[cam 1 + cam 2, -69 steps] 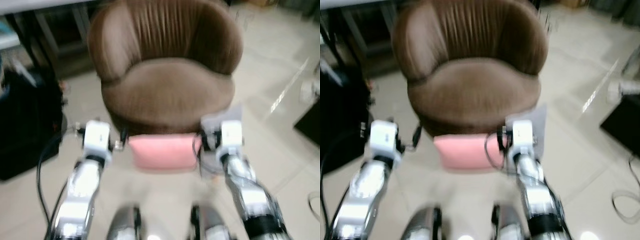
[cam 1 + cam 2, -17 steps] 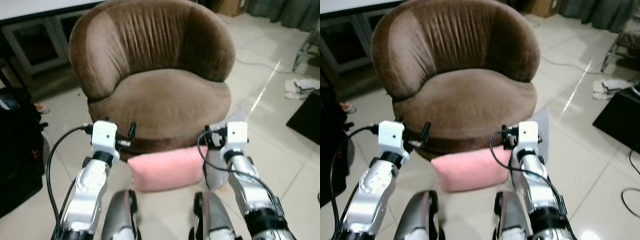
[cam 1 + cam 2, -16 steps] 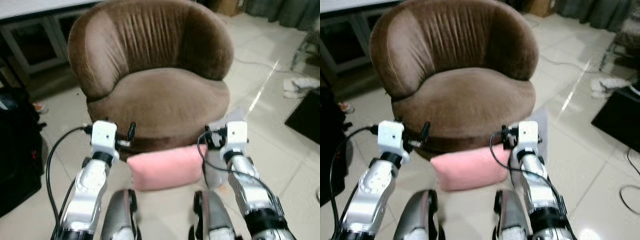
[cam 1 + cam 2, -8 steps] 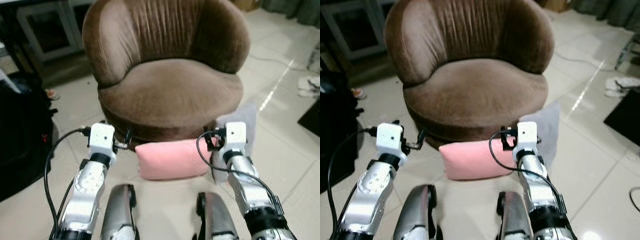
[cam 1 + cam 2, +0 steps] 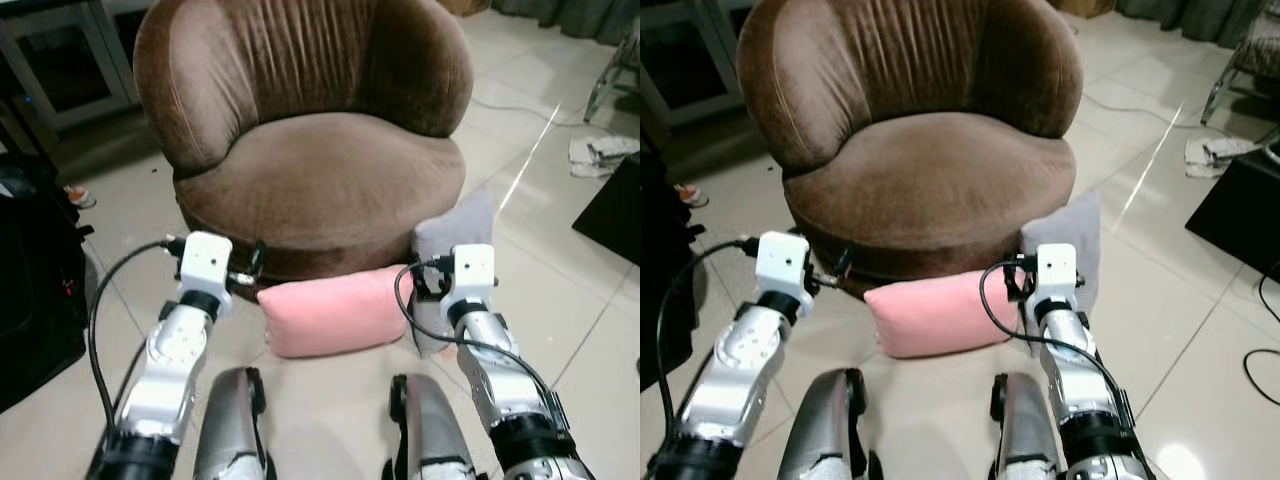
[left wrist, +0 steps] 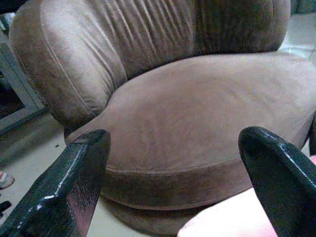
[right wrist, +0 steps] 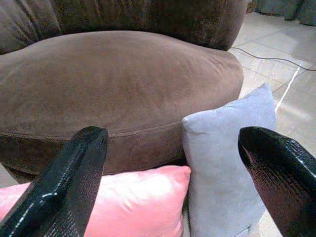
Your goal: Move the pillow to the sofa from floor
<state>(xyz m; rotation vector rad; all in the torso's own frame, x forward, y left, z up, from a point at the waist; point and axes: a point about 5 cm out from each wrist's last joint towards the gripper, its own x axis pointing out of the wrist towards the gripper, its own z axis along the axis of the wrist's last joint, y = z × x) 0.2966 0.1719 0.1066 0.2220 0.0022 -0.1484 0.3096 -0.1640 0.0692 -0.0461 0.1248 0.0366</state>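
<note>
A: How do the grippers stand?

B: The left gripper [image 6: 173,182] has its black fingers spread wide, nothing between them. The right gripper [image 7: 173,177] is just as wide and bare. Both sit in the lower half of the head views, one at each end of the pink pillow [image 5: 335,309].

A: And the pillow?

B: On the tiled floor [image 5: 560,300], mid-frame, leaning against the front of the brown sofa [image 5: 310,150]. A grey pillow [image 5: 455,225] stands upright at its right end.

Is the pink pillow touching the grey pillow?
Touching. The right wrist view shows the pink pillow's corner pressed against the grey pillow's side, no gap.
</note>
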